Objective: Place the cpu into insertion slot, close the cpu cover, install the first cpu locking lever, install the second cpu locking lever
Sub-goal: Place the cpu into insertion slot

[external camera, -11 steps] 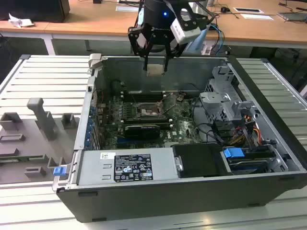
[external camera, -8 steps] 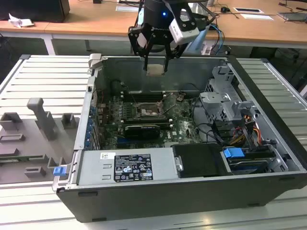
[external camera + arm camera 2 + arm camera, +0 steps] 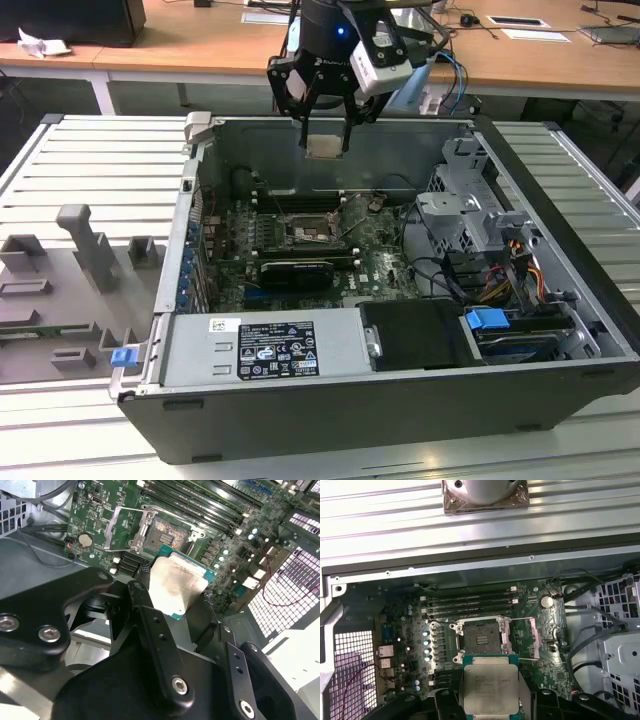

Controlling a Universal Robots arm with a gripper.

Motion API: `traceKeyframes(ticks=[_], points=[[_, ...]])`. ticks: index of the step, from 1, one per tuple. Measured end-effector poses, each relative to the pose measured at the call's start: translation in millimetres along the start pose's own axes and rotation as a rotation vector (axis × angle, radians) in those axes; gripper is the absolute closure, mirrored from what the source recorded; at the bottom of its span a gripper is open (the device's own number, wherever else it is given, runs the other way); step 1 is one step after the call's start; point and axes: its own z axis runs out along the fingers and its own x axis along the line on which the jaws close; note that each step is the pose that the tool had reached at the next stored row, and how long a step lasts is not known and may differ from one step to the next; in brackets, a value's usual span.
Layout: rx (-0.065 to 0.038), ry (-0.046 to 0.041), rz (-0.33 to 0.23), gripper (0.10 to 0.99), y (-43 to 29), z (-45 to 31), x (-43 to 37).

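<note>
My gripper point(image 3: 326, 146) hangs over the open computer case, shut on the cpu point(image 3: 325, 147), a flat square chip with a silvery-tan top. Both wrist views show the cpu point(image 3: 175, 587) point(image 3: 490, 689) clamped by its edges between the black fingers point(image 3: 147, 615). It is held in the air, well above the green motherboard point(image 3: 385, 262). The insertion slot point(image 3: 310, 233) point(image 3: 167, 530) point(image 3: 480, 639) lies bare below it, a black square socket. The cpu cover point(image 3: 122, 527) point(image 3: 540, 637) is swung open and rests beside the socket.
Long memory slots point(image 3: 300, 205) run behind the socket, and a long black expansion card point(image 3: 295, 272) lies in front of it. A grey drive cage point(image 3: 470, 200) with cables is at the exterior view's right. A labelled power supply point(image 3: 265, 345) sits along the near wall.
</note>
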Motion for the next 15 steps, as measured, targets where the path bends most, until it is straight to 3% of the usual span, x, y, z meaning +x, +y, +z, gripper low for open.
traceKeyframes(ticks=[15], points=[[-0.001,-0.0055,0.062,0.553,-0.1,0.5,0.0]])
